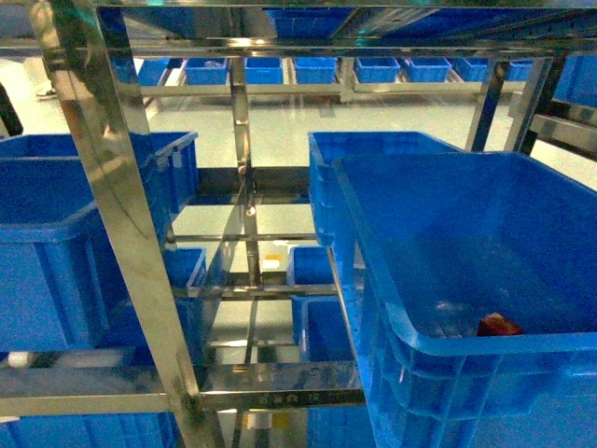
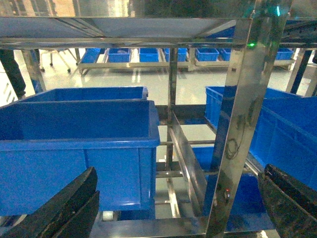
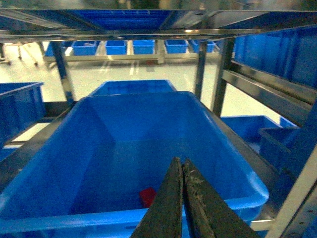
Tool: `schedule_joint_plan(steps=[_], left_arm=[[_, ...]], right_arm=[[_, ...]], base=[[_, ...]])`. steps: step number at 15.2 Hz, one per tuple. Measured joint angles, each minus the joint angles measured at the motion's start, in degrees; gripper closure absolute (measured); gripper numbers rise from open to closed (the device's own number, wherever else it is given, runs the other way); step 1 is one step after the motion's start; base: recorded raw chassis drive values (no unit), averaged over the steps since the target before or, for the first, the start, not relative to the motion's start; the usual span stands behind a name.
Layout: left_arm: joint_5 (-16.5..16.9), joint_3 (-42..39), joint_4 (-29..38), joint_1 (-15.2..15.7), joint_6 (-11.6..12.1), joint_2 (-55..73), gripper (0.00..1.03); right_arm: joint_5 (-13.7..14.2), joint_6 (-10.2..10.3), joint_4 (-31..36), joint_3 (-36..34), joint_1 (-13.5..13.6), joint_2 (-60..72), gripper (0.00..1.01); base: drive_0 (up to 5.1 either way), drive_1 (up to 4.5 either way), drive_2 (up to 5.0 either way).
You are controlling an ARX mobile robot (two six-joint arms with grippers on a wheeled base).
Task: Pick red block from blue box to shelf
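Steel shelf [image 1: 121, 233] posts front crates; red block [image 3: 147, 197] beneath right fingers [image 3: 181, 173] pressed together, left apart.

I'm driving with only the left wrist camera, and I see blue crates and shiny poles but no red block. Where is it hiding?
Observer: In the head view the red block lies on the floor of the blue box on the right, close to the box's front wall.
Operator: Is the other arm grabbing it already?
Observer: No. In the right wrist view the right end effector is shut with nothing in it. It is over the near part of the box, and the block shows just to the left of it.
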Motion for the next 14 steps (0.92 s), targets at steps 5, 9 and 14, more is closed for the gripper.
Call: schedule_joint_plan(steps=[5, 9, 14], left_arm=[[0.02, 0.0, 0.02, 0.0, 0.0, 0.0, 0.05], [0.02, 0.0, 0.02, 0.0, 0.0, 0.0, 0.05], [0.02, 0.0, 0.02, 0.0, 0.0, 0.0, 0.05]], right_arm=[[-0.57, -0.02, -12.0, -0.07, 0.37, -13.44, 0.99], [-0.55, -0.02, -19.43, -0.09, 0.37, -21.03, 0.99], [-0.55, -0.02, -26.05, -0.09, 0.37, -27.71, 0.99]], base=[[0.0, 0.0, 0.0], [0.0, 0.0, 0.0], [0.0, 0.0, 0.0]])
